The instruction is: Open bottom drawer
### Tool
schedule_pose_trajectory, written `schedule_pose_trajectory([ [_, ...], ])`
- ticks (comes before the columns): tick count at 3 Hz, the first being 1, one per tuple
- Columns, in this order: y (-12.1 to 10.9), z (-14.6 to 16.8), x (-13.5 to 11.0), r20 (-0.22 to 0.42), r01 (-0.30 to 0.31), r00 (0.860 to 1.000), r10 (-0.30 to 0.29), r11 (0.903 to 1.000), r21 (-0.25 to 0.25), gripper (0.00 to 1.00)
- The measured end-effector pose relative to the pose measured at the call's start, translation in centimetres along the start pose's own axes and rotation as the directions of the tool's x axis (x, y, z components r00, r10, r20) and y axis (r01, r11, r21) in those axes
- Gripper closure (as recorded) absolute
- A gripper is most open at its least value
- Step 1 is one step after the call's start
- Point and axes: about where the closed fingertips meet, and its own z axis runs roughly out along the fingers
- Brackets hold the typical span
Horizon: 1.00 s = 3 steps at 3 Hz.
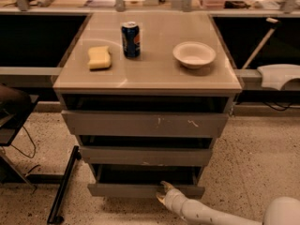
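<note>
- The gripper (162,192) sits low in the camera view, at the top edge of the bottom drawer (122,190). It is right of the middle of the drawer's front panel.
- Whether the gripper is wide, narrow or clamped on the panel edge, I cannot tell.
- The white arm (201,212) runs from the gripper down and to the right, low over the floor (253,163).
- The bottom drawer's long axis lies level, left to right. Most of its front stretches left of the gripper and a short part to the right.
- Its flat front faces the camera. Just above the gripper, a dark gap separates it from the middle drawer (145,156).
- Higher above the gripper is the top drawer (140,123), the widest of the three, with white scratches.
- Speckled floor lies open below and to the left of the gripper, along the drawer's front edge.
- A black bar (63,186) slants on the floor far left of the gripper, near the drawer's left corner but apart from it.
- Well above the gripper, the cabinet top (150,78) carries a yellow sponge (99,57), a blue can (131,40) and a white bowl (194,54).
</note>
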Motion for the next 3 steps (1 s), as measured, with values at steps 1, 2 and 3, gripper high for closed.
schedule_pose_trajectory([
  [1,-0.2,-0.4,-0.3,0.0,0.0,1.0,0.0,1.0,0.0,1.0],
  [2,0.6,-1.1,0.1,0.001,-0.005,1.0,0.005,0.9999,0.008,1.0],
  [3,0.5,-1.5,-0.1,0.001,-0.005,1.0,0.005,0.9999,0.008,1.0],
])
